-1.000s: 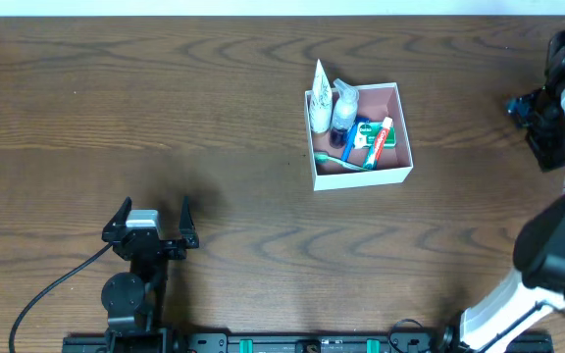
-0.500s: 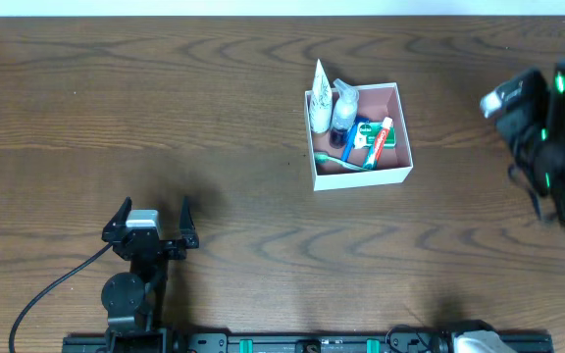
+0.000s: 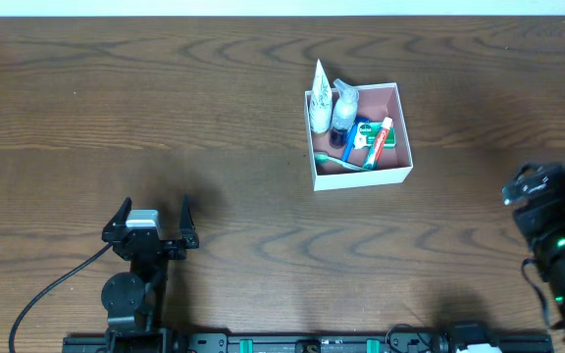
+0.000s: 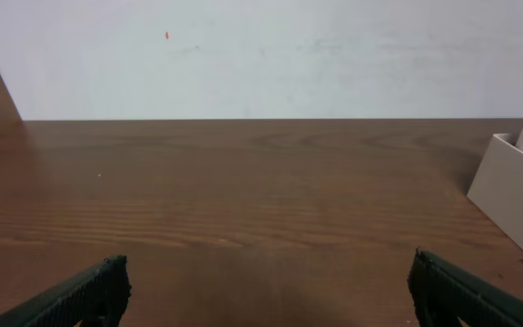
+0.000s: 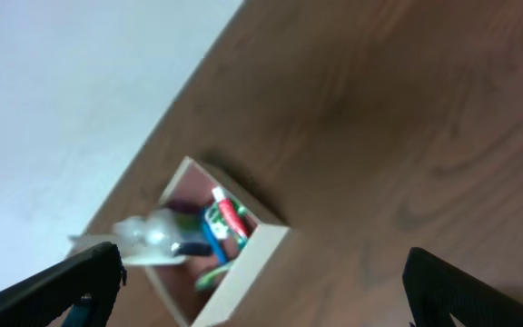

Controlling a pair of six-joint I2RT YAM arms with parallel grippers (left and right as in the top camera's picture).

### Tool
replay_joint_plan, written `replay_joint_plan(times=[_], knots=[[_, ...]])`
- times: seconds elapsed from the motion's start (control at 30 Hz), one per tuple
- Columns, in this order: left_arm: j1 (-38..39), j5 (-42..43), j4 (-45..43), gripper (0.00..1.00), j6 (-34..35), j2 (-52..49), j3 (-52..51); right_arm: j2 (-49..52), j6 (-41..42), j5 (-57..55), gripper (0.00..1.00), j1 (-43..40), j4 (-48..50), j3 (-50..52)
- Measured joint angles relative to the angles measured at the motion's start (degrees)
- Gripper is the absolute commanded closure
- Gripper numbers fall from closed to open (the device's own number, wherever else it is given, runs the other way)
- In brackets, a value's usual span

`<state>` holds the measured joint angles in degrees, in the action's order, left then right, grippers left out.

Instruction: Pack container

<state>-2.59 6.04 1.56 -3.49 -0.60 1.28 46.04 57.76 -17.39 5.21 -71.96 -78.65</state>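
Observation:
The container (image 3: 361, 177), a shallow white box with a pink inside, stands right of the table's middle. Inside it are a white tube (image 3: 319, 96), a clear bottle (image 3: 342, 106), a green-and-white packet (image 3: 376, 137), a red-and-white tube and a blue-and-green toothbrush (image 3: 341, 155). My left gripper (image 3: 153, 209) rests open near the front left, far from the box. In its wrist view the left gripper (image 4: 266, 283) holds nothing, and the container's wall (image 4: 516, 191) shows at the right edge. My right arm (image 3: 552, 230) hangs at the front right. The right gripper (image 5: 266, 291) is open and empty, looking down at the blurred container (image 5: 239, 268).
Brown wooden table (image 3: 165, 98) with a pale wall behind its far edge. A black cable (image 3: 47, 294) runs from the left gripper toward the front left corner. The arms' mounting rail lies along the front edge.
My right arm has swung from the far right edge back to the front right corner, away from the container. The left arm and the box have not moved.

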Motion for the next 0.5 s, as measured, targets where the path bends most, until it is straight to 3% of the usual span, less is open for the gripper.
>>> replay_joint_plan(times=[0.27, 0.5], knots=[[0.0, 0.0, 0.1, 0.02, 0.0, 0.0, 0.0, -13.2, -6.6, -0.3, 0.01, -0.3, 25.3, 24.6], [0.0, 0.0, 0.1, 0.02, 0.0, 0.0, 0.0, -22.5, -28.5, 7.9, 0.01, -1.6, 50.3, 46.4]])
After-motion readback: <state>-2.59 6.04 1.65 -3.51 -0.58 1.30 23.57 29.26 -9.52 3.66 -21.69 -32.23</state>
